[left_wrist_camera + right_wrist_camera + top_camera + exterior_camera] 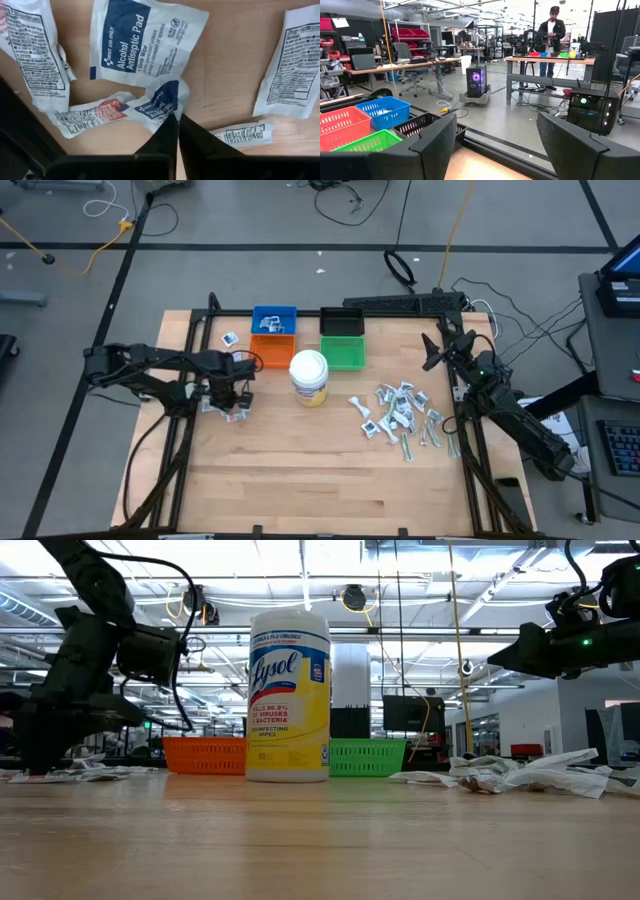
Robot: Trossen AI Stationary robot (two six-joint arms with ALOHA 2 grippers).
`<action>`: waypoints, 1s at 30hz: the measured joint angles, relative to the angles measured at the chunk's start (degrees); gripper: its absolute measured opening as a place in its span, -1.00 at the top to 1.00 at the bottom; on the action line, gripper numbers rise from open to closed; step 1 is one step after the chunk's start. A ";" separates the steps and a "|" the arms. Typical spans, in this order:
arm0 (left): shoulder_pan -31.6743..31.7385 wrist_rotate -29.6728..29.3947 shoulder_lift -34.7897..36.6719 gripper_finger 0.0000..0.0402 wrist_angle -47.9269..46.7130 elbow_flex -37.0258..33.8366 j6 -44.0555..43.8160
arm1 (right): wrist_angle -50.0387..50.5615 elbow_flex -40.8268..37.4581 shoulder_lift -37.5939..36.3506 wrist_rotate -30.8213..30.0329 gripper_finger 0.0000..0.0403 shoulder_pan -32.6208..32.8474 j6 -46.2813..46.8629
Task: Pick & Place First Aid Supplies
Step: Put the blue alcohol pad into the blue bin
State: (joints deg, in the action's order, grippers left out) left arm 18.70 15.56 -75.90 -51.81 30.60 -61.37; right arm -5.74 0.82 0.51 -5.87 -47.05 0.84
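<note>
Down on the table, the left pincer (177, 120) pinches a small antiseptic packet (161, 101) between its tips.

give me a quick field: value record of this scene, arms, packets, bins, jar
left pincer: low over a small group of packets at the table's left, fingers shut on a small alcohol wipe packet
right pincer: raised at the table's right edge, open, holding nothing
main packet pile: loose on the table's right side
bins: blue bin with a few packets inside, orange bin, green bin, black bin
jar: upright, white lid, in front of the bins
</note>
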 joint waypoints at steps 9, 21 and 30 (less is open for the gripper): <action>-0.04 -0.81 0.59 0.95 -5.58 7.23 2.30 | 0.00 -0.01 0.00 -0.02 -0.36 0.00 -0.02; 0.02 -1.67 0.66 0.98 -14.22 17.38 5.87 | 0.00 0.00 0.00 -0.02 -0.35 0.01 0.00; 4.77 -2.14 -0.53 0.98 -16.18 21.54 10.62 | 0.00 0.00 0.00 -0.02 -0.34 0.00 -0.02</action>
State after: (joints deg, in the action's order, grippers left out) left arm 23.47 13.42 -76.43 -67.99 52.14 -50.76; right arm -5.74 0.82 0.51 -5.89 -47.05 0.82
